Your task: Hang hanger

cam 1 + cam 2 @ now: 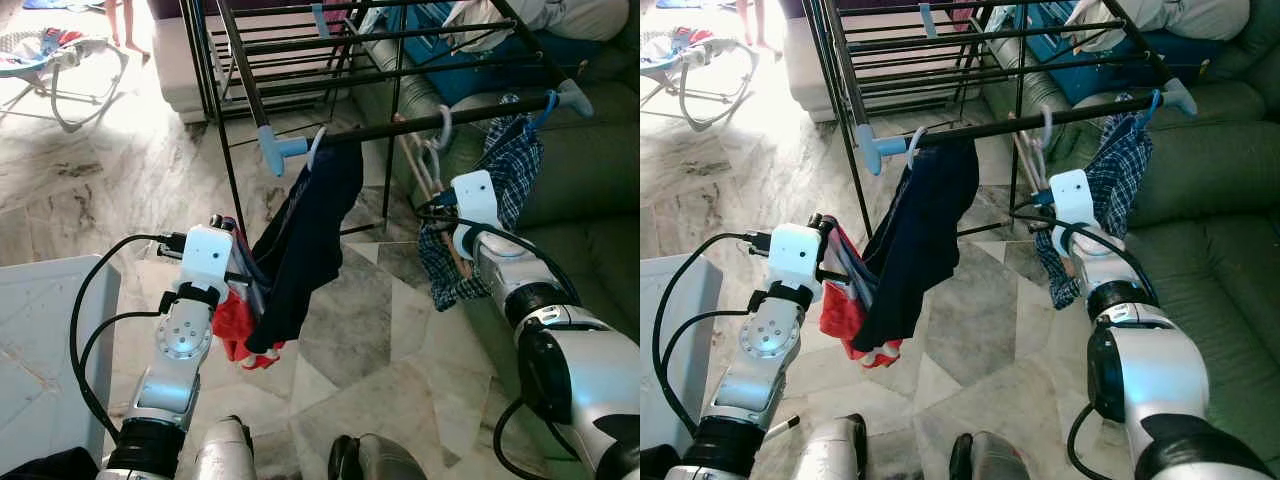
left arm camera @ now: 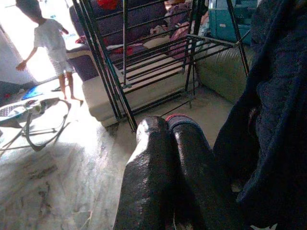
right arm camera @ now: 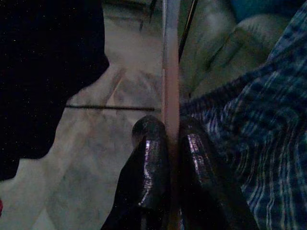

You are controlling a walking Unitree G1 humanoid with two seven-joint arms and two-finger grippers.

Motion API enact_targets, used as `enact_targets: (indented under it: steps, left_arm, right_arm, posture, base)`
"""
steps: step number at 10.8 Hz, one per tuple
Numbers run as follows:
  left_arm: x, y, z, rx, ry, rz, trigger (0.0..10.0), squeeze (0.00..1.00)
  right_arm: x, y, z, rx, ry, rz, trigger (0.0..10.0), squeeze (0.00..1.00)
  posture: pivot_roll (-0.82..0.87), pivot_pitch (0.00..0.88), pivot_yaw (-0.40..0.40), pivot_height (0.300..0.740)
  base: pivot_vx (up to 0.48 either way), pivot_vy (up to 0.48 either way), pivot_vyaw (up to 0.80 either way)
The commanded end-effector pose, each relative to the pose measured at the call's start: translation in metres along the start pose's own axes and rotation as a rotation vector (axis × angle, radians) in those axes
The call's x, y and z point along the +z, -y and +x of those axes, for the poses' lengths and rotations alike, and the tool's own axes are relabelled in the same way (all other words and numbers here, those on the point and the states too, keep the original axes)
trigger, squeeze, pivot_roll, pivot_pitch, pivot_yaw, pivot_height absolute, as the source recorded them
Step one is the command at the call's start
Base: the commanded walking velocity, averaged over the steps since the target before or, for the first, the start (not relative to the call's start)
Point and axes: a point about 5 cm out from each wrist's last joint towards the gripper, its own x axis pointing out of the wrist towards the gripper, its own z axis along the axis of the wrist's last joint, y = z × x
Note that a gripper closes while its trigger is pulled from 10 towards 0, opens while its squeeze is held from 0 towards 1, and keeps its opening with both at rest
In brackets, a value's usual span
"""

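Note:
A pale hanger hangs by its white hook over the black front rail of a drying rack. My right gripper is shut on the hanger's thin pale bar, just below the rail and beside a blue checked shirt. A navy garment hangs from the same rail further left, on a white hook. Lower and to its left, my left gripper is shut on a red garment, which droops below the fingers.
A green sofa stands right behind and beside the rack. A white box sits at my left. A baby bouncer and a person are at the far left. My feet are on the marble floor.

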Motion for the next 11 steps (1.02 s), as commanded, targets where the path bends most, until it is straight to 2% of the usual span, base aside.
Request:
enact_targets:
  steps: [1, 2, 3, 4, 5, 6, 7, 8, 9, 10, 11]
  left_arm:
    - [0.003, 0.001, -0.001, -0.007, 0.011, 0.005, 10.0, 0.0]
    - [0.002, 0.001, -0.004, -0.006, 0.007, 0.005, 10.0, 0.0]
    - [-0.001, 0.003, -0.007, -0.002, -0.005, -0.007, 10.0, 0.0]
    - [-0.003, 0.003, -0.008, 0.008, -0.012, -0.031, 10.0, 0.0]
    - [-0.005, 0.003, -0.009, 0.019, -0.026, -0.04, 10.0, 0.0]
    - [-0.008, 0.001, -0.011, 0.023, -0.037, -0.039, 10.0, 0.0]
    - [-0.01, -0.001, -0.011, 0.037, -0.045, -0.038, 10.0, 0.0]
    - [-0.009, -0.001, -0.01, 0.043, -0.042, -0.034, 10.0, 0.0]
    - [-0.007, 0.0, -0.008, 0.039, -0.039, -0.037, 10.0, 0.0]
    - [-0.007, 0.002, -0.006, 0.031, -0.041, -0.038, 10.0, 0.0]
    - [-0.006, 0.007, -0.003, 0.011, -0.034, -0.041, 10.0, 0.0]
  right_arm:
    - [0.017, 0.004, 0.001, -0.015, 0.068, 0.004, 0.0, 0.0]
    - [0.023, 0.008, -0.001, -0.029, 0.135, -0.009, 0.0, 0.0]
    - [0.02, 0.021, -0.008, -0.072, 0.222, 0.009, 0.0, 0.0]
    - [0.007, 0.032, -0.015, -0.096, 0.241, 0.036, 0.0, 0.0]
    - [-0.017, 0.039, -0.028, -0.103, 0.262, 0.027, 0.0, 0.0]
    - [-0.04, 0.04, -0.037, -0.132, 0.242, 0.082, 10.0, 0.0]
    - [-0.079, 0.029, -0.052, -0.163, 0.204, 0.129, 10.0, 0.0]
    - [-0.096, 0.018, -0.06, -0.182, 0.185, 0.144, 10.0, 0.0]
    - [-0.108, 0.001, -0.068, -0.198, 0.188, 0.189, 10.0, 0.0]
    - [-0.112, -0.008, -0.069, -0.201, 0.175, 0.23, 10.0, 0.0]
    - [-0.116, -0.023, -0.069, -0.151, 0.155, 0.231, 10.0, 0.0]
  posture:
    - [0.12, 0.142, -0.085, 0.74]
    - [0.12, 0.139, -0.088, 0.74]
    - [0.11, 0.137, -0.093, 0.74]
    - [0.1, 0.137, -0.093, 0.74]
    - [0.09, 0.137, -0.098, 0.74]
    - [0.09, 0.138, -0.099, 0.74]
    - [0.08, 0.138, -0.1, 0.74]
    - [0.08, 0.138, -0.095, 0.74]
    - [0.07, 0.137, -0.087, 0.74]
    - [0.05, 0.134, -0.083, 0.74]
    - [0.04, 0.13, -0.084, 0.74]
  base:
    - [0.0, 0.0, 0.0]
    - [0.0, 0.0, 0.0]
    - [0.0, 0.0, 0.0]
    - [0.0, 0.0, 0.0]
    - [0.0, 0.0, 0.0]
    - [0.0, 0.0, 0.0]
    - [0.0, 0.0, 0.0]
    - [0.0, 0.0, 0.0]
    - [0.0, 0.0, 0.0]
    - [-0.244, 0.0, 0.0]
    - [-0.244, 0.0, 0.0]
